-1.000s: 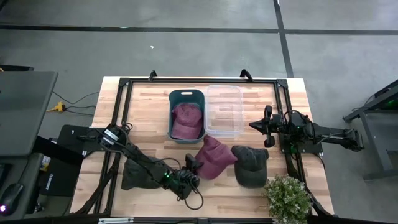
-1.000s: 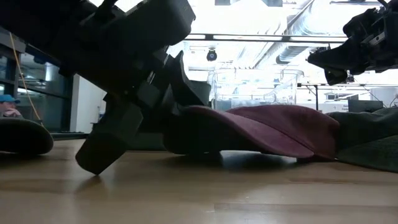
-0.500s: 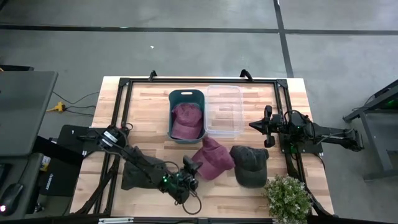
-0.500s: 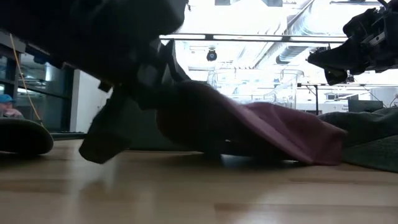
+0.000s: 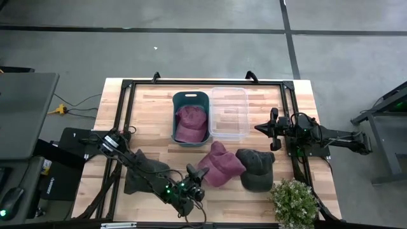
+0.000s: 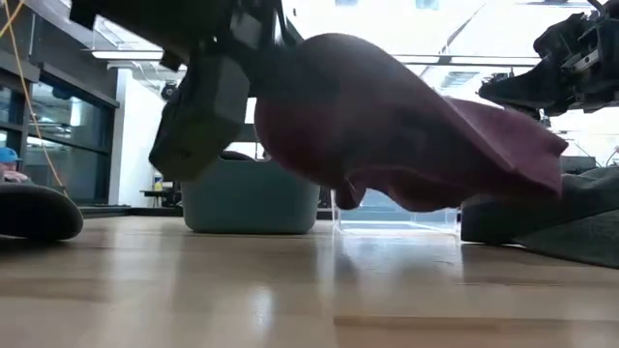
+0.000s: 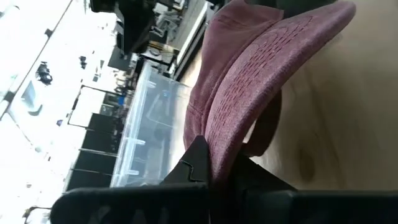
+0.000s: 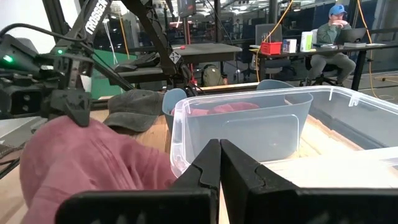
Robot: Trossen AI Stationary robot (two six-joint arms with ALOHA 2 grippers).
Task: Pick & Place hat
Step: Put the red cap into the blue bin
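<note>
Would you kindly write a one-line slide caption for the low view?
Left gripper lifts a maroon cap clear of the wooden table, teal bin behind.

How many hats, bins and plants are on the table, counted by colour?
Maroon hats: 2, one in the teal bin, one held by the left gripper
Dark grey hats: 2
Bins: 2, teal and clear
Plants: 1
Total: 7
</note>
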